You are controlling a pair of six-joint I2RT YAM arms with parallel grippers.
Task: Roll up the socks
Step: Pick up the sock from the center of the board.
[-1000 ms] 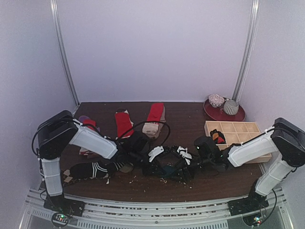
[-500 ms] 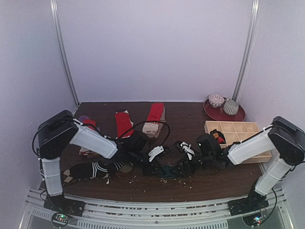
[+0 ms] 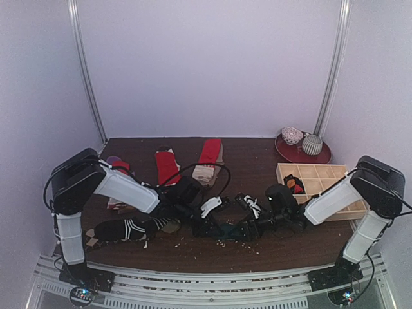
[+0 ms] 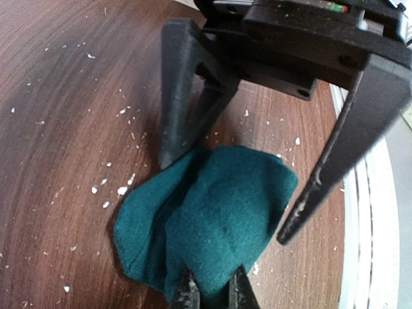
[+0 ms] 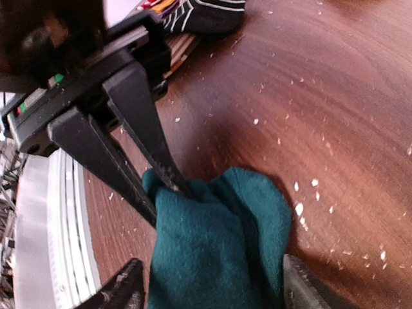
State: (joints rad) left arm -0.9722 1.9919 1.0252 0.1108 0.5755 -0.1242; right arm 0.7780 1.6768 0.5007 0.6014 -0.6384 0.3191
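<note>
A dark teal sock (image 4: 212, 212) lies bunched on the brown table between my two grippers. In the left wrist view my left gripper (image 4: 211, 293) is shut on its near edge. My right gripper (image 5: 215, 293) is open, its fingers (image 5: 122, 290) standing wide on either side of the sock's other end without pinching it. From above, the left gripper (image 3: 209, 222) and right gripper (image 3: 254, 220) face each other over the teal sock (image 3: 229, 226). A black-and-white striped sock (image 3: 125, 228) lies at the front left. Red socks (image 3: 166, 166) lie flat farther back.
A wooden compartment tray (image 3: 325, 172) at the right holds a rolled sock (image 3: 294, 185). A red plate (image 3: 291, 153) at the back right carries two rolled pairs. Another red sock (image 3: 209, 154) and a red-and-purple one (image 3: 119, 166) lie at the back. White crumbs dot the table.
My right gripper has moved left and down toward the left gripper, and its open fingers now straddle the teal sock. The left gripper has kept its hold and place.
</note>
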